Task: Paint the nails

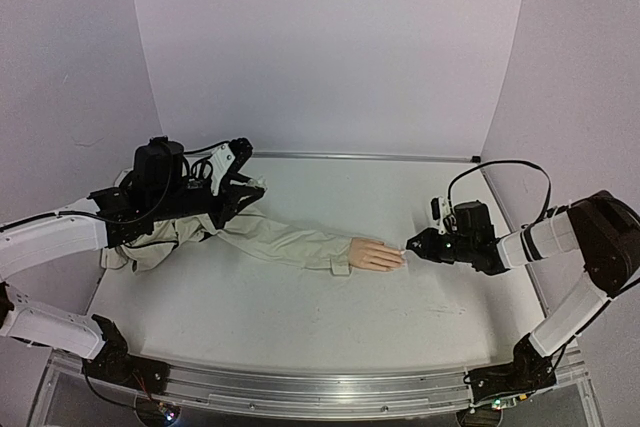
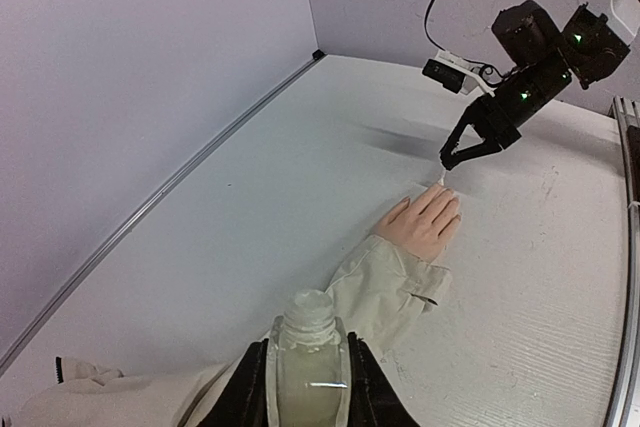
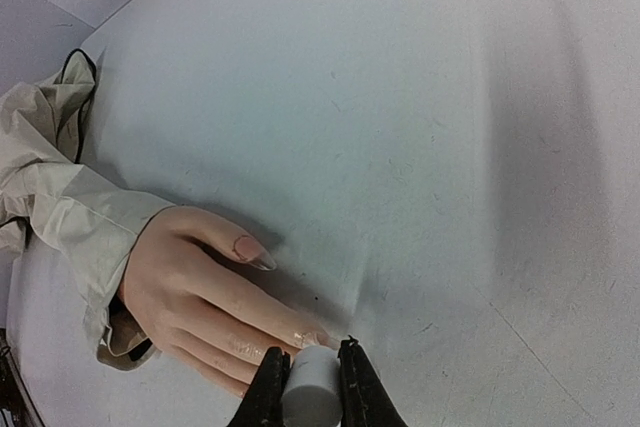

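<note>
L pincer (image 2: 306, 349) clamped tight on a clear bottle (image 2: 305, 315), held upright betw. its fingers, above upper part of the beige sleeve (image 1: 290, 242). R pincer (image 3: 310, 357) all but closed, gripping a small white cylinder (image 3: 310, 395). Thin white tip (image 2: 442, 179) sticks out from it toward the fingertips.

Mannequin hand (image 3: 195, 292) lies palm down, mid-bench (image 1: 300, 317), fingers pointing at R pincer. Nails (image 3: 254, 251) long. The thumb's is clear in R wrist view, and the others sit right by the cylinder. Can't tell if the tip touches a nail.
</note>
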You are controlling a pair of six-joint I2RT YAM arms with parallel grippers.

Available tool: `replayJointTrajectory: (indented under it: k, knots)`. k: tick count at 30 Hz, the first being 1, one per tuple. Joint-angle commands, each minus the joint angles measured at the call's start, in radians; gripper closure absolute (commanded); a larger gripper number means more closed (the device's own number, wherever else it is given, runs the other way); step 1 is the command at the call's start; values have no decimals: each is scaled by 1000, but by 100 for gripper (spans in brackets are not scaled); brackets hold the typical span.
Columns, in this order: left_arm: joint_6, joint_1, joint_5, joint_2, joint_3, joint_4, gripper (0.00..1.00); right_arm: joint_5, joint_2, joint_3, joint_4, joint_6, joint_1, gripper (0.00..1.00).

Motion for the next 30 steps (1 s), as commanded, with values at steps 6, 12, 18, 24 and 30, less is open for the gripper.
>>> replayJointTrajectory:
  k: [6,12,18,24,30]
  knots:
    - [-9,5,13,-6,41,69,100,6,1,24,24,11,-1,100]
    - [-9,6,12,-8,41,69,100,21,3,23,16,18,-1,100]
    - [-9,6,13,-9,41,70,100,28,2,23,7,20,-2,100]
    - [-9,6,13,-11,41,70,100,27,4,22,-3,17,-2,100]
    - [-9,6,14,-11,41,70,100,35,-3,17,-15,17,-1,100]
